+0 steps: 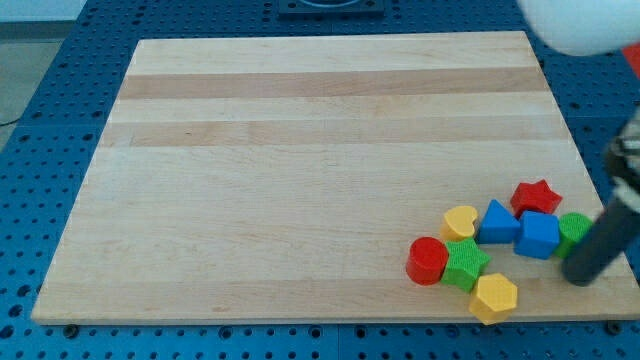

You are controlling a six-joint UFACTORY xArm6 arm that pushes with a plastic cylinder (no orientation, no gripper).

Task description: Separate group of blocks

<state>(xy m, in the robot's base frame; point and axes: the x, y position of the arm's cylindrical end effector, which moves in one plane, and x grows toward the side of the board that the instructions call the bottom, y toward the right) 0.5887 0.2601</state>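
Note:
A group of blocks lies at the view's bottom right of the wooden board [300, 150]. It holds a red star [536, 196], a blue triangle [497, 222], a blue cube [539, 235], a green block [574, 230] partly hidden by the rod, a yellow heart [461, 221], a red cylinder [428, 260], a green star [465, 264] and a yellow hexagon [494, 297]. Most touch or nearly touch each other. The dark rod comes down from the right edge. My tip [579, 276] sits just below and right of the green block and the blue cube.
The board rests on a blue perforated table [60, 120]. A white rounded part of the arm [580, 25] shows at the view's top right. The board's right edge runs close to the tip.

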